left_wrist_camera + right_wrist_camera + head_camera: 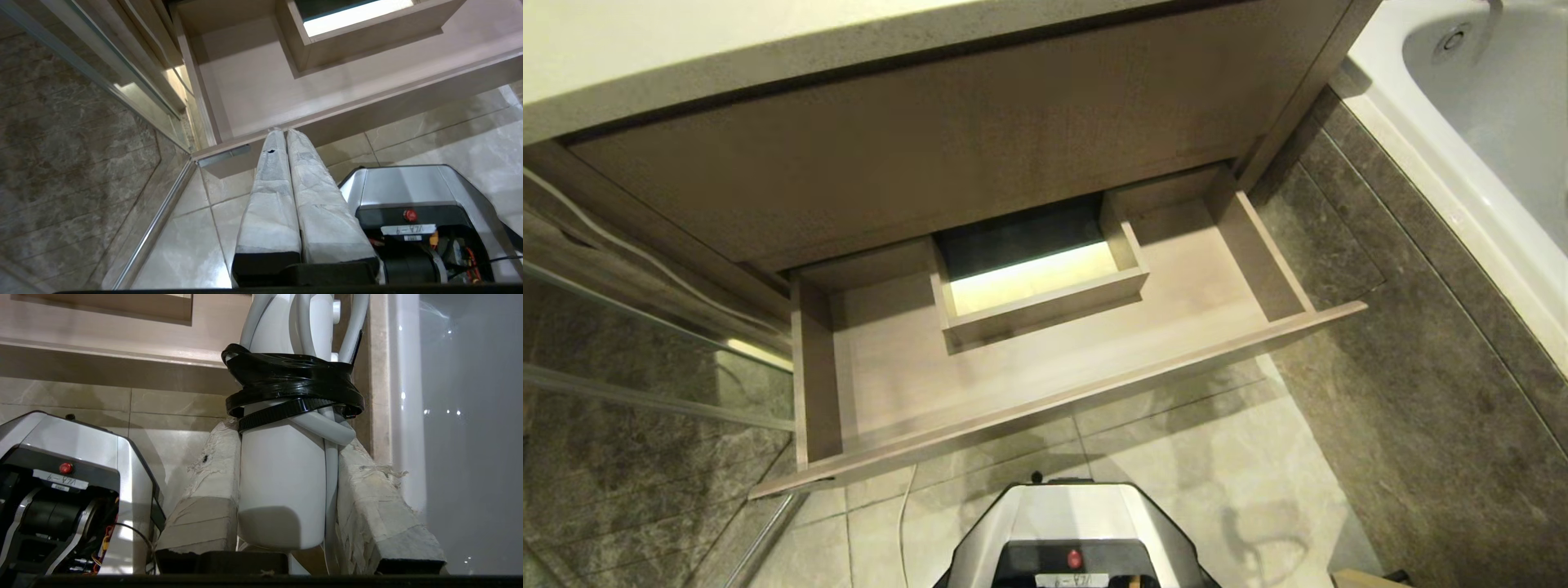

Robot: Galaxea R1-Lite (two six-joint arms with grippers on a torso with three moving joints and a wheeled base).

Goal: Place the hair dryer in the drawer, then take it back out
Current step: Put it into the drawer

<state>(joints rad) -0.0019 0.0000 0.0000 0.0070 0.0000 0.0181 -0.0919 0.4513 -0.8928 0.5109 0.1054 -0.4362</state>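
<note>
The hair dryer (282, 486), clamped in the right gripper (286, 441), runs out past the frame edge beyond the fingertips, so its head is unseen. Beyond the left gripper (286, 132), the drawer (253, 94) is cut off.

A white hair dryer (282, 482) is gripped by its handle between the two tape-wrapped fingers (208, 486) of the right gripper (286, 437). White cord loops are bound against the handle by a black tie (292, 390) just past the fingertips. The tape on both fingers is seen frayed and torn. Beyond the dryer, a light wood-grain drawer front (102, 361) is seen above a pale tiled floor (81, 402). The robot's silver-and-black base (69, 490), with a small red button, is seen to one side. A glossy white tub wall (470, 437) fills the other side.
</note>
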